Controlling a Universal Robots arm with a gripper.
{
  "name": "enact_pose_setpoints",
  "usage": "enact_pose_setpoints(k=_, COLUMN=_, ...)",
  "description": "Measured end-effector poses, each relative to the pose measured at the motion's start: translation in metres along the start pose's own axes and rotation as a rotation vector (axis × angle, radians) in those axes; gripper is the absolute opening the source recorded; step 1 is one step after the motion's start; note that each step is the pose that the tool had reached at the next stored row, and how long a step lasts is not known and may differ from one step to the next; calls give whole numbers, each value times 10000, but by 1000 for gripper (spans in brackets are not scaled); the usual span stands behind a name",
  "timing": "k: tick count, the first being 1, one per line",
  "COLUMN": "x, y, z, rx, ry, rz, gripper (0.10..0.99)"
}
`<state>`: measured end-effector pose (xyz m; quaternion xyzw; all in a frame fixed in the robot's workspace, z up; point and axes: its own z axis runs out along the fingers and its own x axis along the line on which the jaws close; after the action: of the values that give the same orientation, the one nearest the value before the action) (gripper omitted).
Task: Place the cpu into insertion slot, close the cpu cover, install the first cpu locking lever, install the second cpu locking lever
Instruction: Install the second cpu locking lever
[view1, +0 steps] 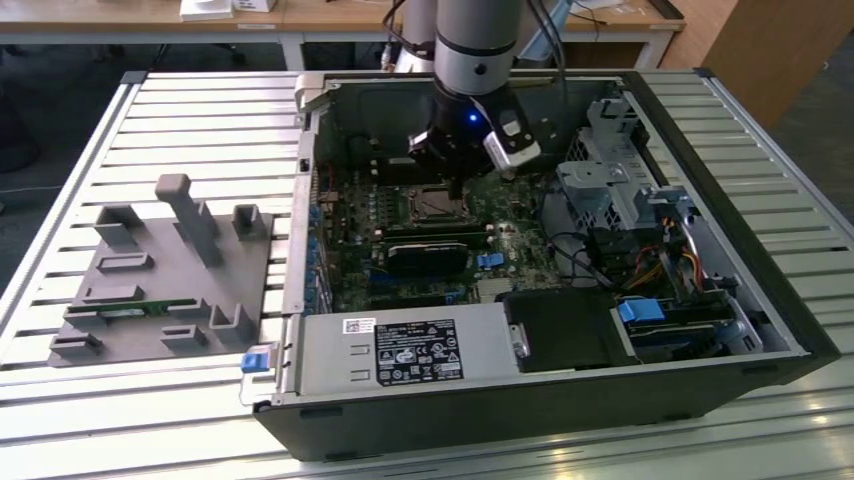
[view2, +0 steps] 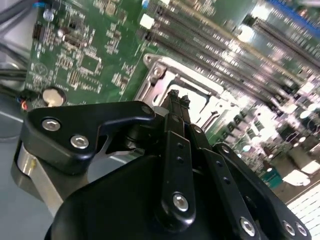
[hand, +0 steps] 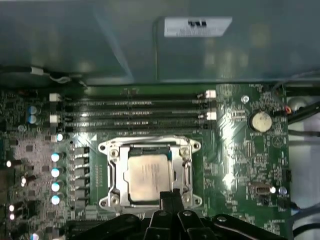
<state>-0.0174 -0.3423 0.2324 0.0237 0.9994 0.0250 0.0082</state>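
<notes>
So the open computer case (view1: 747, 290) has the motherboard (hand: 240, 150) inside, and the cpu (hand: 149, 175) sits in the insertion slot (hand: 113, 172), cover frame around it. The gripper (hand: 170, 196) has its fingers pressed together, tips right at the chip's edge, holding nothing.

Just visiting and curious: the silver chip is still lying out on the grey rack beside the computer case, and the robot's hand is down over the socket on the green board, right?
Not quite. The cpu already sits in the insertion slot, as the first wrist view shows, not on the grey rack. The hand is indeed down over the socket on the green board.
</notes>
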Motion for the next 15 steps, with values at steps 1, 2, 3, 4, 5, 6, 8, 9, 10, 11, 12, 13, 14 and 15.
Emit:
enact_pose_setpoints(k=1, x=-1, y=-23, z=-1, rx=1, ry=1, rz=-1, gripper=106)
enact_pose_setpoints(k=2, x=-2, y=-42, z=-2, rx=-3, ry=0, rz=-1, gripper=106)
enact_pose_setpoints(k=3, x=-3, y=-60, z=-2, rx=-8, ry=0, rz=-1, gripper=106)
enact_pose_setpoints(k=4, x=-4, y=-76, z=-3, rx=-10, ry=0, rz=-1, gripper=106)
enact_pose_setpoints(k=5, x=-5, y=-95, z=-3, rx=-14, ry=0, rz=-1, gripper=106)
enact_pose_setpoints(k=6, x=-6, y=-116, z=-3, rx=-16, ry=1, rz=-1, gripper=106)
enact_pose_setpoints(k=8, x=-8, y=-161, z=-3, rx=-21, ry=2, rz=-1, gripper=106)
enact_pose_setpoints(k=9, x=-9, y=-181, z=-1, rx=-21, ry=4, rz=0, gripper=106)
enact_pose_setpoints(k=10, x=-10, y=-205, z=3, rx=-26, ry=13, rz=0, gripper=106)
enact_pose_setpoints(k=11, x=-11, y=-221, z=8, rx=-40, ry=39, rz=2, gripper=106)
enact_pose_setpoints(k=12, x=-11, y=-236, z=13, rx=-63, ry=66, rz=4, gripper=106)
enact_pose_setpoints(k=13, x=-11, y=-249, z=17, rx=-103, ry=79, rz=5, gripper=106)
enact_pose_setpoints(k=14, x=-10, y=-262, z=21, rx=-162, ry=84, rz=6, gripper=106)
enact_pose_setpoints(k=15, x=-3, y=-270, z=24, rx=-221, ry=87, rz=8, gripper=106)
